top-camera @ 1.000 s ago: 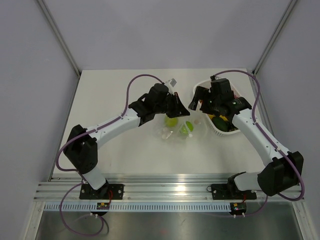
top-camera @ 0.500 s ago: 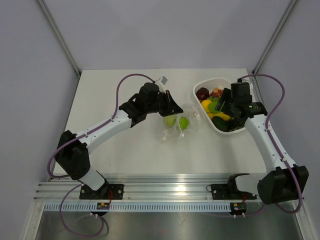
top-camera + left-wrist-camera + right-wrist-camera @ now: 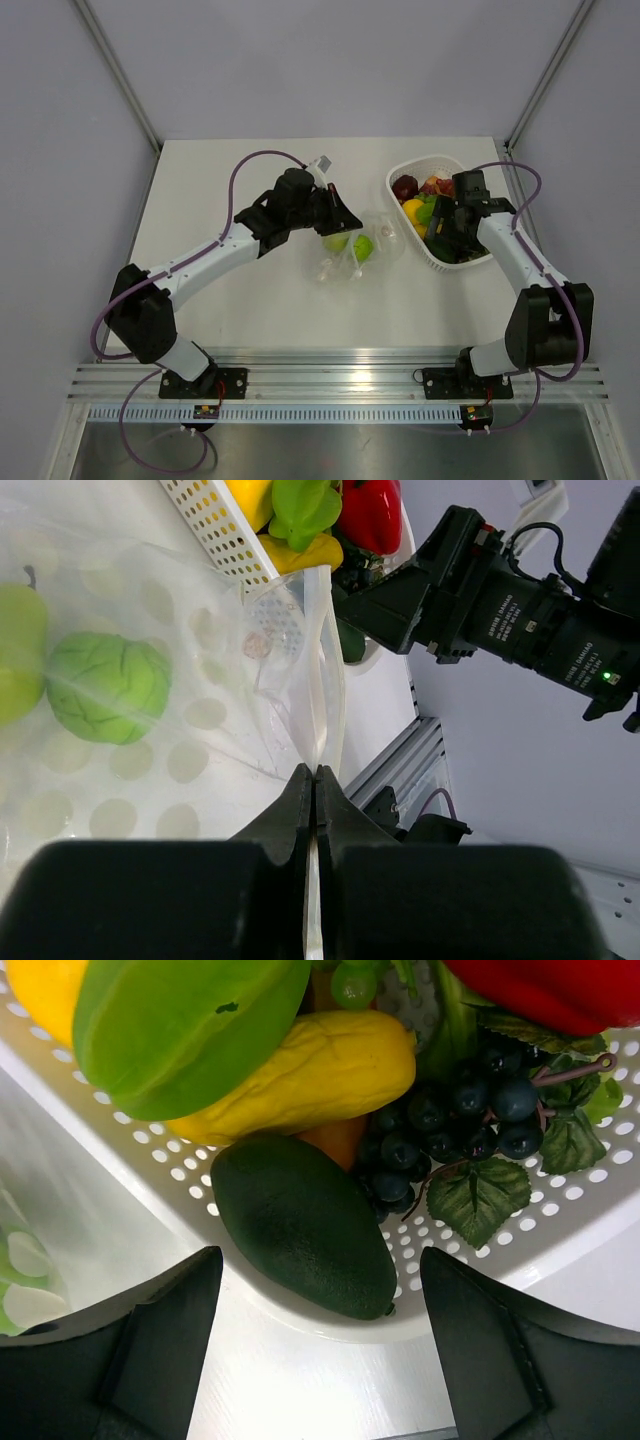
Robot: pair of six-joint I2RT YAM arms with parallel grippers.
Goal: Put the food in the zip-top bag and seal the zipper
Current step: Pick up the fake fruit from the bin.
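Beside the basket (image 3: 210, 515), left jaws pinch the zip-top bag (image 3: 200, 680) — right jaws gape over an avocado (image 3: 300, 1225).

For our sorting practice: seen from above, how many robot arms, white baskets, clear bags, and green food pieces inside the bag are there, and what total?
Robot arms: 2 (left arm, right arm)
White basket: 1
Clear bag: 1
Green food pieces in the bag: 2 (pear-like piece, round one)
Total: 6
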